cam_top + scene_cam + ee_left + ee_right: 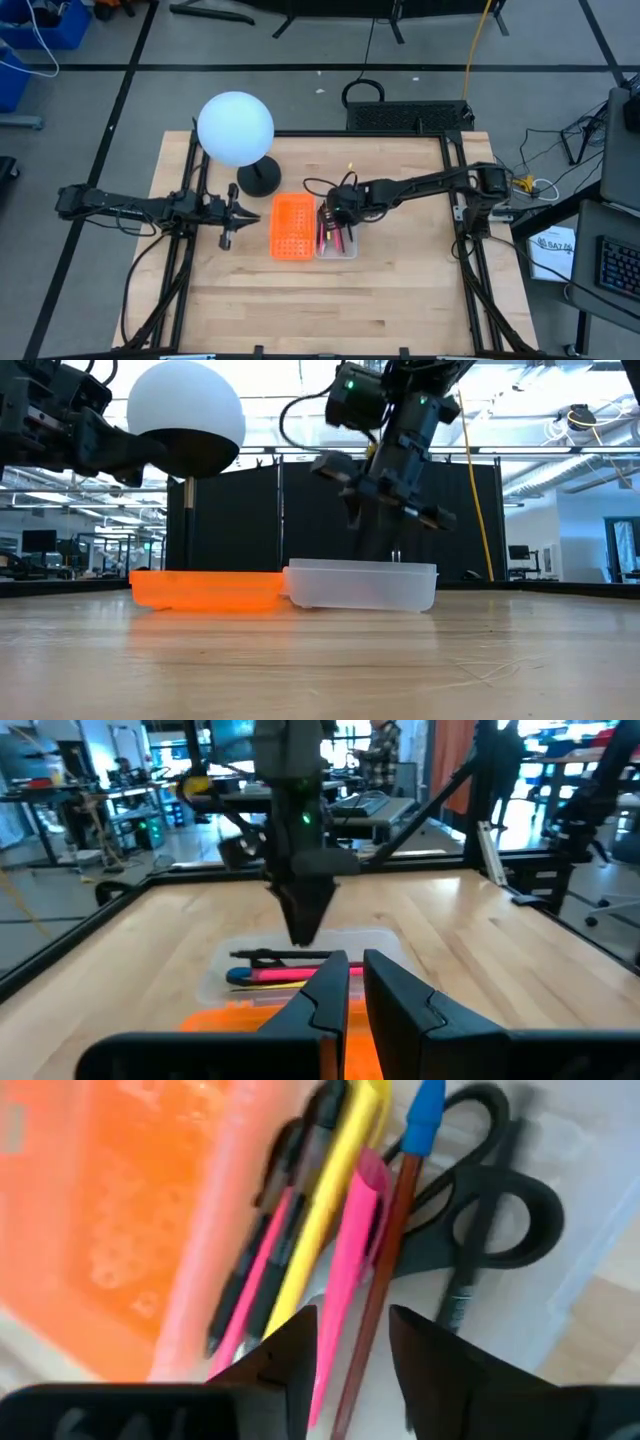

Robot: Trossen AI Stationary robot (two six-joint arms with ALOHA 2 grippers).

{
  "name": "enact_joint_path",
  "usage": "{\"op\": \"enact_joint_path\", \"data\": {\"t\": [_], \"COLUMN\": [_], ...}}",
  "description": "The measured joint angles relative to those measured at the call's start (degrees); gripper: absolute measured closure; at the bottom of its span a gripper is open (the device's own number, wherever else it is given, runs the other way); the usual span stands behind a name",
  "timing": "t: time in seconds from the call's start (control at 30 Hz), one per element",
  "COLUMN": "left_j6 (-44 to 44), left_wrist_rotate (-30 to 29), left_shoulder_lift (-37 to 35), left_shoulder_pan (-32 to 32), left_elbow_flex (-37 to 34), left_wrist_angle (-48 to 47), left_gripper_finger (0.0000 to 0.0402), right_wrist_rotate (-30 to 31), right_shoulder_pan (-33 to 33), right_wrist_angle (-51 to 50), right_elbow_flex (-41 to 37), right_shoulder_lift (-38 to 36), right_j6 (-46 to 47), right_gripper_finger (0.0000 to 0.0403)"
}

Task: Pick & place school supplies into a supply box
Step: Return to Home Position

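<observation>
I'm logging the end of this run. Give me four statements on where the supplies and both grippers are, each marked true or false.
1. The scissors lie in the clear tray. True.
2. The pens lie in the orange perforated piece. False: they lie in the clear tray beside it.
3. The right gripper hovers over the clear tray. True.
4. The left gripper is above the clear tray. False: it is beside the orange perforated piece, on the side away from the tray.
</observation>
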Motion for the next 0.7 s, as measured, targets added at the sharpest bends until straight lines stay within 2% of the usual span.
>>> {"op": "enact_joint_path", "data": {"t": [0.13, 0.3, 0.43, 0.53, 0.6, 0.7], "left_j6": [0.8, 3.8, 5.7, 6.0, 7.3, 9.5], "left_wrist_rotate": [1.5, 1.6, 1.6, 1.3, 1.3, 1.2], "left_shoulder_lift": [0.0, 0.0, 0.0, 0.0, 0.0, 0.0], "left_shoulder_pan": [0.0, 0.0, 0.0, 0.0, 0.0, 0.0], "left_elbow_flex": [0.0, 0.0, 0.0, 0.0, 0.0, 0.0], "left_wrist_angle": [0.0, -0.2, -0.6, -1.5, -1.8, -1.8], "left_gripper_finger": [0.0357, 0.0357, 0.0357, 0.0357, 0.0357, 0.0357], "right_wrist_rotate": [0.0, 1.2, 3.0, 3.0, 3.0, 3.0], "right_shoulder_pan": [0.0, 1.2, 4.2, 6.9, 8.9, 11.6], "right_wrist_angle": [-0.1, 1.4, 6.2, 9.9, 11.5, 14.2], "right_elbow_flex": [0.0, 0.0, 0.0, 0.0, 0.0, 0.0], "right_shoulder_lift": [-3.4, -8.1, -10.4, -11.0, -11.1, -11.3], "right_j6": [-4.7, -23.5, -41.8, -54.0, -60.8, -67.5], "right_gripper_finger": [0.0277, 0.0286, 0.0317, 0.0357, 0.0388, 0.0394]}}
